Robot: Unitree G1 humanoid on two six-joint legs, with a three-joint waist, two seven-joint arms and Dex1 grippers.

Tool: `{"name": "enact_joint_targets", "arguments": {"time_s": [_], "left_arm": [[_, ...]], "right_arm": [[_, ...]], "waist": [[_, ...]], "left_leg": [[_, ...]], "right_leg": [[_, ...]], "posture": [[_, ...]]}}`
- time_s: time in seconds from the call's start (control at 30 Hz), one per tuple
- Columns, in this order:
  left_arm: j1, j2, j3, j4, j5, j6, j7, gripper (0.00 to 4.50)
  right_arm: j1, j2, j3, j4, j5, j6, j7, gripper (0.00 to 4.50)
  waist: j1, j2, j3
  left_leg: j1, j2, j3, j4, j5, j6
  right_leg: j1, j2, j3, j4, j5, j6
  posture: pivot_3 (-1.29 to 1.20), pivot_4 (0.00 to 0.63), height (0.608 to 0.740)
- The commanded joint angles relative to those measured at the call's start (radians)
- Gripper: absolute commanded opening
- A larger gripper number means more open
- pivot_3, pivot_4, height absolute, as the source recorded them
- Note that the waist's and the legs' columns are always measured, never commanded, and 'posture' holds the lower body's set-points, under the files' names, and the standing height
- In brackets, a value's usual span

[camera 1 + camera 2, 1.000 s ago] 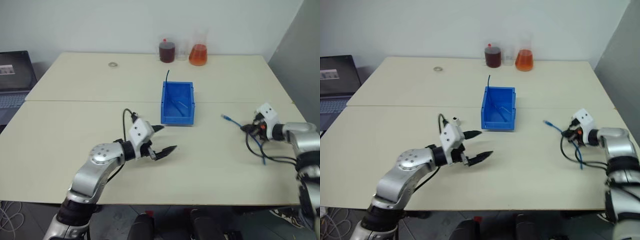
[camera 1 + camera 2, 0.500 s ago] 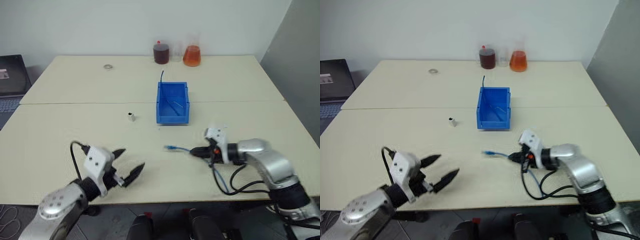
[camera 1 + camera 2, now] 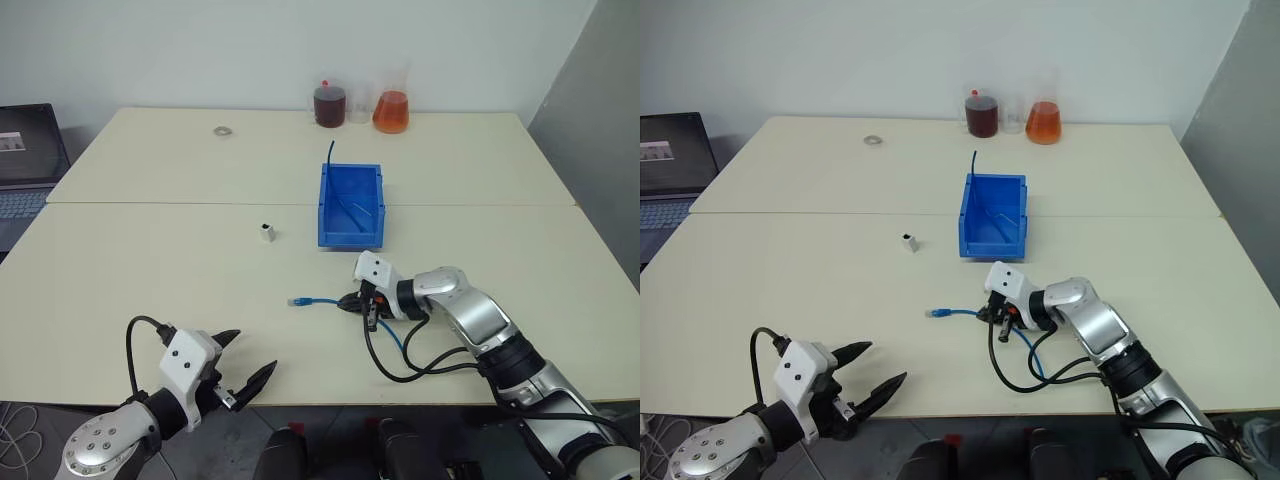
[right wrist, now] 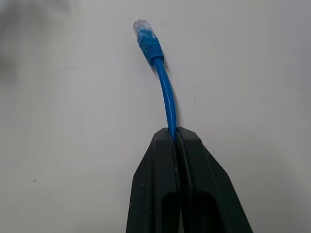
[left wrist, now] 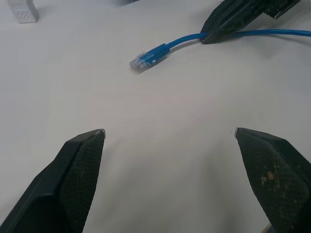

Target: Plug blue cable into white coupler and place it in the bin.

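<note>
My right gripper [image 3: 349,302] is shut on the blue cable [image 3: 322,300] a short way behind its clear plug [image 4: 141,25], which sticks out to the left just above the table. The cable's tail [image 3: 392,340] loops behind the gripper toward the front edge. The white coupler [image 3: 266,233] stands alone on the table left of the bin [image 3: 350,206], apart from both grippers. My left gripper [image 3: 245,365] hangs open near the table's front left edge with nothing between its fingers [image 5: 80,160]; in its wrist view the plug [image 5: 145,59] lies ahead of it.
A dark thin cable [image 3: 331,153] sticks up from the bin's back corner. Two flasks of dark red [image 3: 329,103] and orange liquid [image 3: 391,106] stand at the table's far edge, with a small ring [image 3: 221,130] to their left. A laptop [image 3: 25,160] sits off the table's left side.
My right gripper carried the blue cable from the table's right side leftward to the middle, in front of the bin. My left gripper drew back toward the front left edge, uncovering the coupler.
</note>
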Motion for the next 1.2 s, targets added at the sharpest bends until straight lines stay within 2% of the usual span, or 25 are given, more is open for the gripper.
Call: {"name": "enact_joint_targets", "arguments": {"time_s": [0.03, 0.17, 0.63, 0.87, 1.07, 1.2], "left_arm": [[-0.024, -0.010, -0.017, 0.008, 0.014, -0.024, 0.022, 4.50], [-0.052, -0.009, -0.021, 0.025, 0.013, -0.018, 0.030, 4.50], [-0.134, 0.016, -0.005, 0.075, -0.016, 0.009, 0.007, 4.50], [-0.250, 0.060, 0.043, 0.177, -0.034, 0.016, -0.018, 4.50], [-0.447, 0.195, -0.090, 0.426, -0.012, -0.083, -0.287, 4.50], [-0.648, 0.235, -0.208, 0.671, 0.042, -0.192, -0.467, 4.50]], "right_arm": [[-0.010, 0.010, -0.009, 0.020, -0.014, -0.023, -0.015, 0.24], [-0.009, 0.009, -0.018, 0.019, -0.003, -0.018, -0.004, 0.95], [0.042, -0.108, -0.089, -0.178, 0.083, 0.105, 0.054, 4.37], [0.074, -0.202, -0.191, -0.339, 0.173, 0.194, 0.073, 4.44], [0.091, -0.336, -0.259, -0.484, 0.328, 0.282, 0.185, 4.44], [0.071, -0.369, -0.263, -0.504, 0.387, 0.316, 0.212, 4.44]], "waist": [[0.000, 0.000, 0.000], [-0.006, 0.000, 0.000], [-0.007, 0.000, 0.000], [-0.004, 0.000, 0.000], [0.003, 0.001, 0.001], [0.006, 0.000, 0.001]], "left_leg": [[0.000, 0.000, 0.000, 0.000, 0.000, 0.000], [0.001, 0.000, 0.000, 0.000, 0.000, 0.000], [0.000, 0.000, -0.001, 0.000, 0.000, 0.000], [-0.001, 0.000, -0.001, 0.000, 0.000, 0.000], [-0.002, -0.001, -0.002, 0.000, 0.000, 0.000], [-0.002, -0.001, -0.001, 0.000, 0.000, 0.000]], "right_leg": [[0.000, 0.000, 0.000, 0.000, 0.000, 0.000], [0.000, 0.000, 0.000, 0.001, 0.000, 0.000], [0.000, 0.000, 0.000, 0.000, 0.000, 0.000], [0.000, 0.000, -0.001, 0.000, -0.001, 0.001], [-0.001, 0.000, -0.002, -0.001, -0.001, 0.001], [0.000, 0.000, -0.002, -0.002, -0.001, 0.002]], "posture": [[0.00, 0.150, 0.740], [0.00, 0.150, 0.740], [0.00, 0.150, 0.740], [0.00, 0.150, 0.740], [0.00, 0.150, 0.740], [0.00, 0.150, 0.740]]}}
